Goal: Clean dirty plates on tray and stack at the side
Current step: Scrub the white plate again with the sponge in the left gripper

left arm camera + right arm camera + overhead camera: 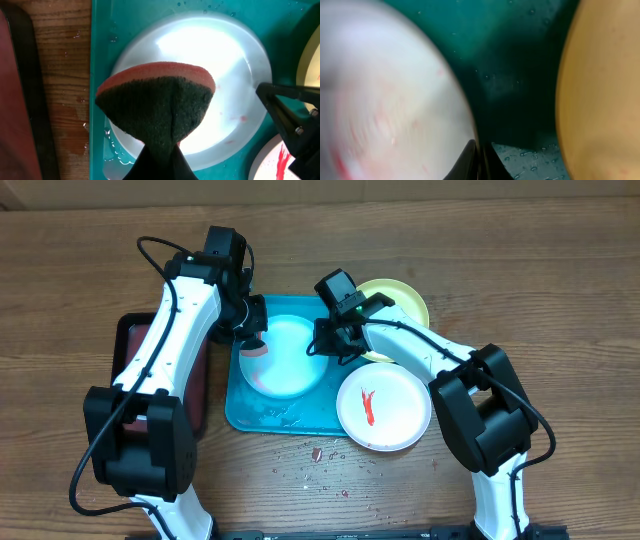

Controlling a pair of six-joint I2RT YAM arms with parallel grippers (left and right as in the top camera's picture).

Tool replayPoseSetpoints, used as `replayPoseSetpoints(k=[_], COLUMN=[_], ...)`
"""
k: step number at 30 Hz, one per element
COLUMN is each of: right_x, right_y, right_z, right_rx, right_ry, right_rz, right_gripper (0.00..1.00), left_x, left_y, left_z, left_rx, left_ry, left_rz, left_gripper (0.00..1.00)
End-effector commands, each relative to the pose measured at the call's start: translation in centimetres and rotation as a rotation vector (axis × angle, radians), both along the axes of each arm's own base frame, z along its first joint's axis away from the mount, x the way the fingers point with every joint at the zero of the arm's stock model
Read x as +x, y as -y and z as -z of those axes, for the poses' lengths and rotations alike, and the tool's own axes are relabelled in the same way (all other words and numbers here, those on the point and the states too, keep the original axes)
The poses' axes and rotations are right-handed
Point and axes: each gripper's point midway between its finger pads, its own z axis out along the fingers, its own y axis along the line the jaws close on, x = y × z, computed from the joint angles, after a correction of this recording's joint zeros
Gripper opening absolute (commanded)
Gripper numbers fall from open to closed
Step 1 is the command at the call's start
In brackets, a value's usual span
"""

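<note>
The turquoise tray (245, 412) lies mid-table. The light-blue-rimmed plate (295, 365) sits on it, wet, with faint pink traces (235, 75). My left gripper (250, 340) is shut on a red-and-green sponge (160, 100) over the plate's left part. My right gripper (325, 345) is shut on that plate's right rim (385, 100), its fingers (481, 160) pinching the edge. The white plate (383, 410) with a red smear rests at the tray's right front edge. The yellow-green plate (405, 302) lies at the back right, partly under my right arm.
A black tray with a reddish inside (130, 345) lies left of the turquoise tray, under my left arm. Red specks and water drops (320, 455) dot the wooden table in front of the tray. Water drops lie on the tray floor (530, 155).
</note>
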Motion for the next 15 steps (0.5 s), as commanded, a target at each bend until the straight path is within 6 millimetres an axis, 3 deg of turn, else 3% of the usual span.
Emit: replayPoseSetpoints(k=[1,9,15], right_x=[-1.3,-4.5,-5.3], right_y=[0.3,0.5,-0.4], right_z=[0.8,1.6,1.6], right_rx=[-0.012,-0.099,-0.118], right_ry=[-0.082,-0.179,-0.166], right_rz=[0.135,0.320,0.298], right_gripper=[0.04,0.04,0.04], left_x=[0.2,0.5,1.3], left_y=[-0.1,-0.2,-0.1], left_z=[-0.1,0.3,3.3], left_rx=[-0.004,0.007,0.094], left_ry=[0.008,0.024,0.096], left_rz=[-0.023,-0.024,-0.001], left_gripper=[0.04,0.04,0.04])
